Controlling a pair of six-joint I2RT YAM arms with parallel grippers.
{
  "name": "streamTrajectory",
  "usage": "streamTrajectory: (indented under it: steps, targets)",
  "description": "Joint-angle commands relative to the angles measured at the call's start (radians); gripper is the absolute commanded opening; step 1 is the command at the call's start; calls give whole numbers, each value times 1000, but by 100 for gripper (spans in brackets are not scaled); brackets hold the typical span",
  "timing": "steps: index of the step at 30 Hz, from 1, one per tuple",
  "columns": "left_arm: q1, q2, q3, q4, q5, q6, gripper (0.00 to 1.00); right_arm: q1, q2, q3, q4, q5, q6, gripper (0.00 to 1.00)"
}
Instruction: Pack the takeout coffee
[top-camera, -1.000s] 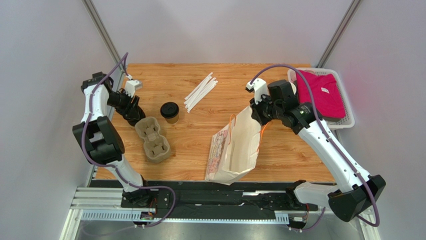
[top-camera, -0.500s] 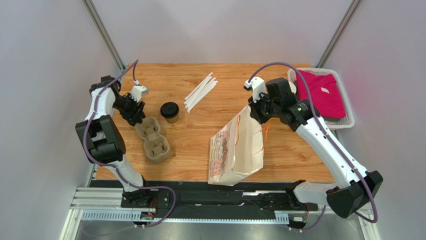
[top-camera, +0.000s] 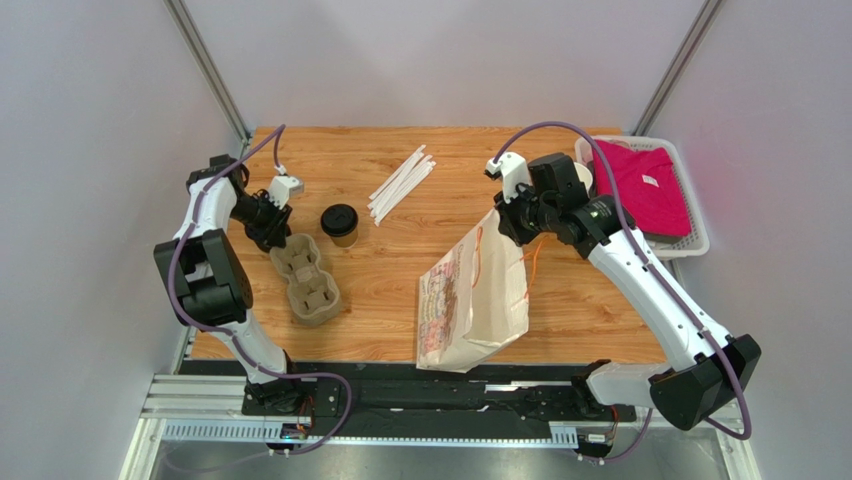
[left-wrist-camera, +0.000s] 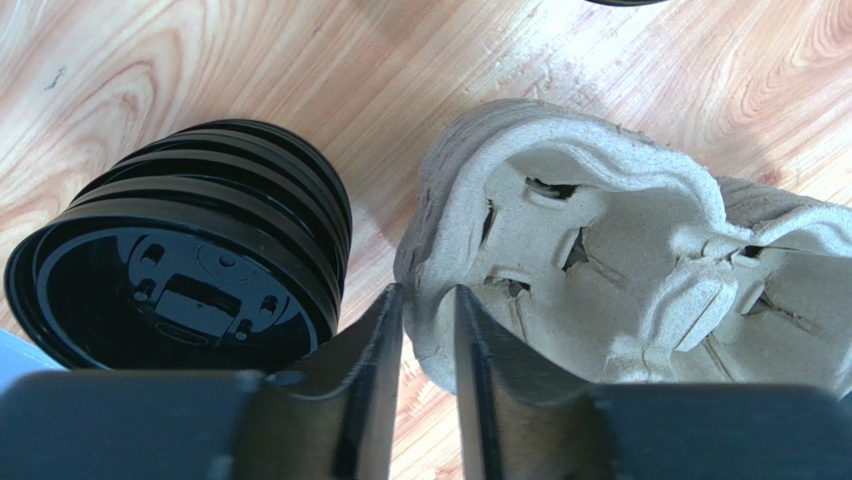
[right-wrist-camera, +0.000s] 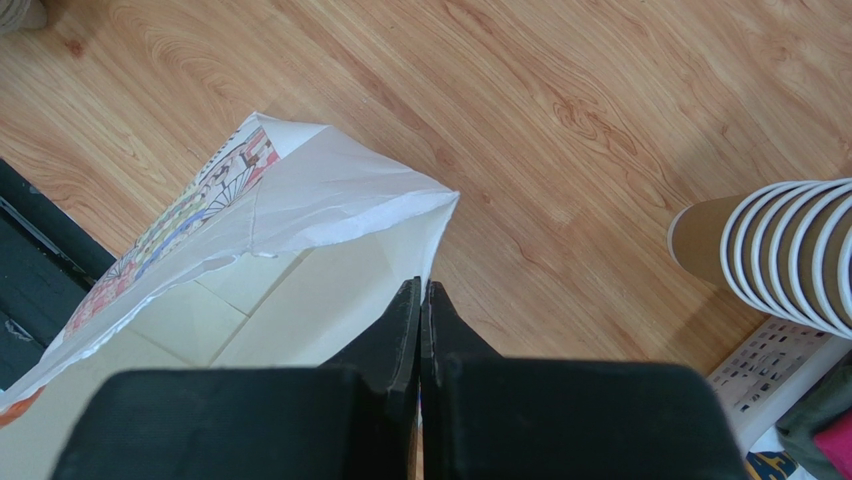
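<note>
One change is noted over the last second, at the left side.

Left: the left claw (left-wrist-camera: 427, 295) has lowered at the far end of the pulp tray (left-wrist-camera: 600, 260). Its jaws have narrowed and now stand astride the tray's end wall, one finger inside and one outside. A slit remains between them, so it cannot be told whether they already bite the wall.

Centre: the coffee cup (top-camera: 339, 224), black lid on, stands upright on the table (top-camera: 400, 270) near the tray's far end. It is untouched, unmoved and well apart from the bag. White straws (top-camera: 402, 184) lie beyond it.

Right: the right claw (top-camera: 507, 228) is clenched on the upper rim of the paper bag (top-camera: 475, 300). The bag was already held up by its rim and has barely changed. Beyond are a stack of lidless cups (right-wrist-camera: 780, 255) and a basket (top-camera: 697, 240) holding a pink cloth (top-camera: 645, 185).

Assessment: the bag is being readied and the tray appears to be next in hand. The coffee is not yet packed, so the task is at an early stage.

Risk: the thin pulp wall may slip or tear under a pinch at one end.
</note>
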Motion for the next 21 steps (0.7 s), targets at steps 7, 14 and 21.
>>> streamTrajectory:
  steps: [7,14,21]
  targets:
    - [-6,-94,29,16,27,-3,2,2,-4,37,5,-9,-4,0]
    - [-8,-146,57,-61,50,4,0,2,-10,31,6,-13,-3,0]
    - [-6,-160,69,-84,53,1,0,3,-15,26,9,-16,-3,0]
